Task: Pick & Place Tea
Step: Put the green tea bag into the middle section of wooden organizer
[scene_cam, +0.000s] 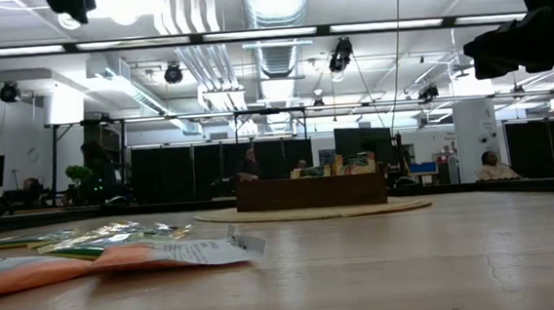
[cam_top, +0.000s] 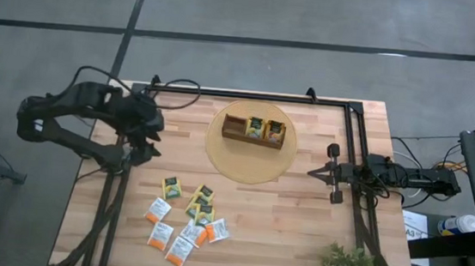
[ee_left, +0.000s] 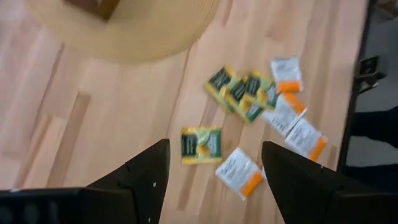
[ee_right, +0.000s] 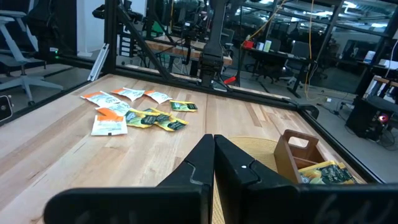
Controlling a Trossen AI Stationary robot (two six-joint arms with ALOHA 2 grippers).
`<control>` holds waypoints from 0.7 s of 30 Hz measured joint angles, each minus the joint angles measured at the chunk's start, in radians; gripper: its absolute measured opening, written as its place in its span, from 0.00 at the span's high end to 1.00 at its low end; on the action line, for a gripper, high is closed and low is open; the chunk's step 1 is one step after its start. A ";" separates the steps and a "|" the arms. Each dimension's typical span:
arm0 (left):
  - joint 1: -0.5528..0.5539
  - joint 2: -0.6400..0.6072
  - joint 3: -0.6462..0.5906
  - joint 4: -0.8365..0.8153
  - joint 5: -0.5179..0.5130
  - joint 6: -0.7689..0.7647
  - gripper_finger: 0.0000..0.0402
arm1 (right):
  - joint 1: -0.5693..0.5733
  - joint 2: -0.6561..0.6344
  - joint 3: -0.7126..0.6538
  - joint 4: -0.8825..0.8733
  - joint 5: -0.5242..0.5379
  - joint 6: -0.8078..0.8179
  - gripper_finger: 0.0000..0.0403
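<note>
Low view hides most: tea packets [scene_cam: 117, 246] reduced to flat smear at table edge, tray [scene_cam: 311, 192] contents unreadable from here. My high view sorts it: loose packets clustered at 6 o'clock of round mat [cam_top: 251, 141], two more in wooden tray on mat. Left gripper [ee_left: 214, 180] fingers wide, empty, hanging above lone yellow-green packet [ee_left: 201, 145]. Right gripper [ee_right: 213, 155] fingers pressed together, parked at mat's 3 o'clock. Packet print illegible everywhere.

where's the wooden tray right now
In the high view the wooden tray sits on the round yellow mat at the table's far middle, beyond the loose tea packets near the front.
</note>
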 joint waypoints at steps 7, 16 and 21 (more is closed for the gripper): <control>0.000 0.004 -0.142 0.002 -0.001 -0.038 0.39 | 0.000 0.000 0.000 0.000 0.000 0.000 0.98; 0.000 0.002 -0.289 0.050 -0.004 -0.081 0.39 | 0.000 0.000 0.000 0.000 0.000 0.000 0.98; 0.000 0.002 -0.369 0.102 -0.004 -0.075 0.39 | 0.000 0.000 0.000 0.000 0.000 0.000 0.98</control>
